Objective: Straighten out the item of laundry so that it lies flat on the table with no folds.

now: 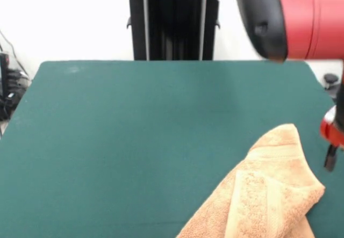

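Observation:
The orange-tan towel point(263, 195) lies on the dark green table point(134, 141) at the lower right in the front view. It is folded over itself, with a woven band running down the top layer, and its lower part runs off the picture's bottom edge. My gripper point(330, 160) shows only partly at the right edge, just right of the towel's upper right corner and close above the table. It does not touch the towel. The red and black arm point(290, 17) fills the top right.
The black pedestal point(174, 23) stands behind the table's far edge at top centre. Cables and dark equipment point(8, 93) sit off the table's left side. A small dark object point(330, 79) is beyond the table's right far corner.

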Motion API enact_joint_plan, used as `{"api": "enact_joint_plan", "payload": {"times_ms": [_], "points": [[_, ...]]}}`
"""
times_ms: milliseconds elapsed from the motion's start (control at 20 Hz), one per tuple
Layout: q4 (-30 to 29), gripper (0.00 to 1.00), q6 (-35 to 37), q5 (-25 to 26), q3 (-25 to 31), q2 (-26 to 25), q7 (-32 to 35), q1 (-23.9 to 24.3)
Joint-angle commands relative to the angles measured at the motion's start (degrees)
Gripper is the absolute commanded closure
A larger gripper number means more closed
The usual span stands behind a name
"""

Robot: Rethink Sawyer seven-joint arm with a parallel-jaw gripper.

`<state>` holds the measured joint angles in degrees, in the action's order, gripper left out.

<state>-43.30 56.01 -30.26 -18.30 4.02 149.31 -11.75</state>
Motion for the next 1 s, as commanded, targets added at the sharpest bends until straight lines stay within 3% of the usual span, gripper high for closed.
{"api": "enact_joint_plan", "payload": {"times_ms": [50, 350, 450, 700, 1000], "points": [[-8.36, 0.00, 9.55, -1.78, 2.81, 7.95, 12.98, 0.52], [-4.64, 0.00, 13.50, 5.14, -5.86, 8.16, 12.98, 1.11], [-5.79, 0.00, 11.08, 7.11, -7.54, 7.44, 11.30, 1.17], [-10.24, 0.00, 3.05, 9.63, -7.45, 5.85, 8.08, 1.79], [-12.33, 0.00, -0.27, 11.76, -6.48, 5.33, 6.80, 2.25]]}}
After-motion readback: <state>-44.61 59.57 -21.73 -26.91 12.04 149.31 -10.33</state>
